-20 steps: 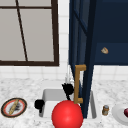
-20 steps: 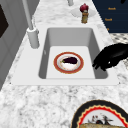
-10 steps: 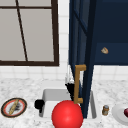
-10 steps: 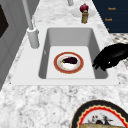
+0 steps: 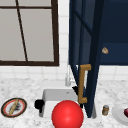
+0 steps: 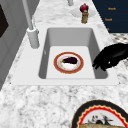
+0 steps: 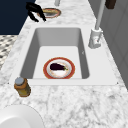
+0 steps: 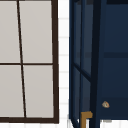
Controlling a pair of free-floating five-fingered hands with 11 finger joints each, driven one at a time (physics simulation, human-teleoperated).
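My left hand [image 5: 38,104] hovers at the sink's [image 5: 47,93] front left corner, fingers relaxed and hanging down, holding nothing. The left side view has the left hand [image 6: 110,57] over the front rim, and the right side view has the left hand [image 7: 35,11] at the far end, close to a patterned plate [image 7: 50,12]. In the basin [image 6: 70,37] lies a red-rimmed plate [image 6: 58,68] with a dark eggplant [image 6: 70,60] on it. A dark bit of my right hand [image 5: 75,89] shows beside the brass handle [image 5: 83,83] of the open navy cabinet door [image 5: 93,55].
A red sphere [image 5: 67,115] sits in front of the sink. The faucet [image 6: 32,35] stands at the back rim. A small brown jar [image 7: 22,86] and a white plate [image 7: 20,117] are on the right counter. The patterned plate [image 5: 13,107] with a breadstick lies at the left.
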